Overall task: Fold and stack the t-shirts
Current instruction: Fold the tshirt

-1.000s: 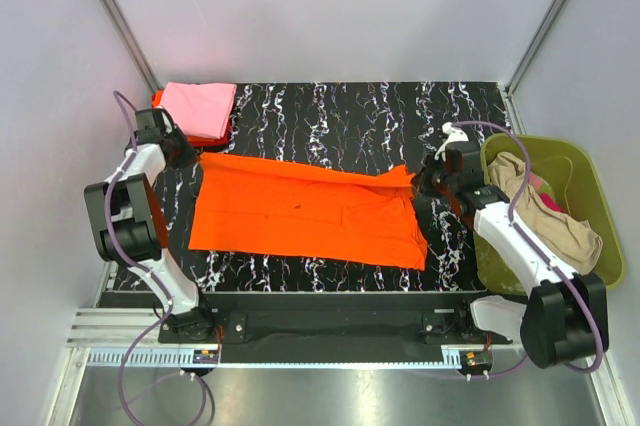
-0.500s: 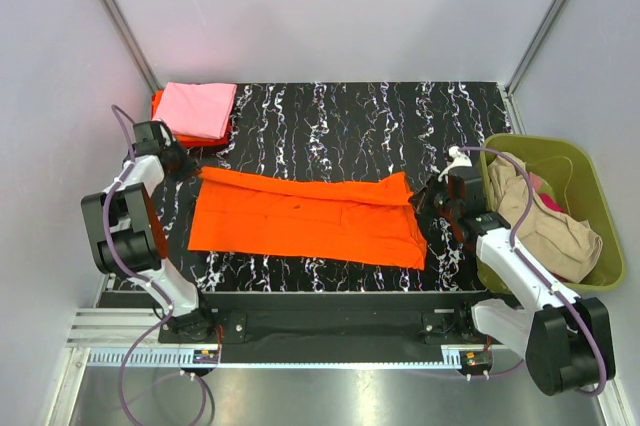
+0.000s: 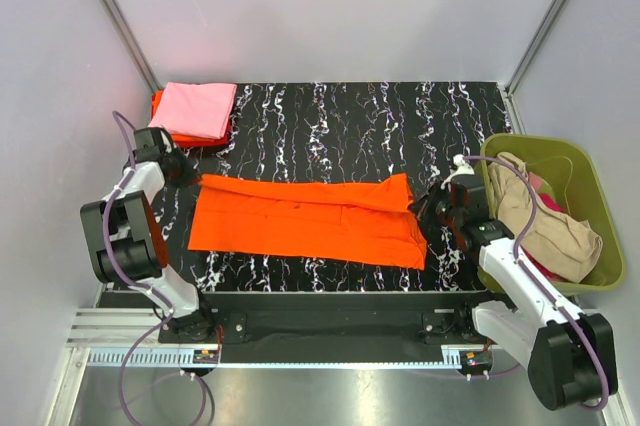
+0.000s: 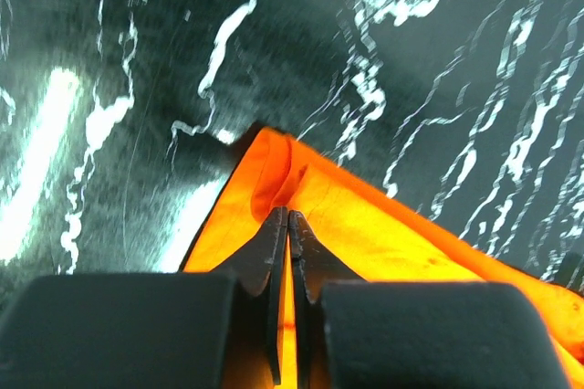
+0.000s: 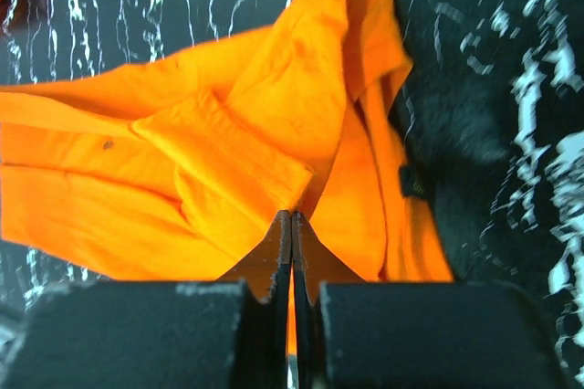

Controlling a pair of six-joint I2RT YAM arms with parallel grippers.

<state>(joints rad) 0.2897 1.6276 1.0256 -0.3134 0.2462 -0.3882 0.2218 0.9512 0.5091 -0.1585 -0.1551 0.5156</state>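
Pinching the orange t-shirt (image 3: 310, 218) at both ends: left gripper (image 4: 287, 218) has its jaws pressed together on a raised corner fold at its tips, and right gripper (image 5: 292, 218) is likewise closed on a bunched fold. The shirt lies stretched between the two pincers. A pink t-shirt (image 3: 197, 108) sits on a red-orange t-shirt (image 3: 195, 138) just beyond the left gripper. A beige t-shirt (image 3: 555, 226) sits in the basket (image 3: 545, 143) beside the right gripper.

Black tabletop (image 3: 400, 116) w/ white marble-like veining fills the centre of the top view (same surface shows in both wrist views). Olive-green plastic basket (image 3: 572, 152) sits at 3 o'clock, just beside the table's rt edge. Plain white walls (image 3: 330, 16) close in at 12, 9 & 3 o'clock; aluminium rail (image 3: 330, 354) runs along 6 o'clock, w/ a shiny metal panel (image 3: 350, 396) below it.
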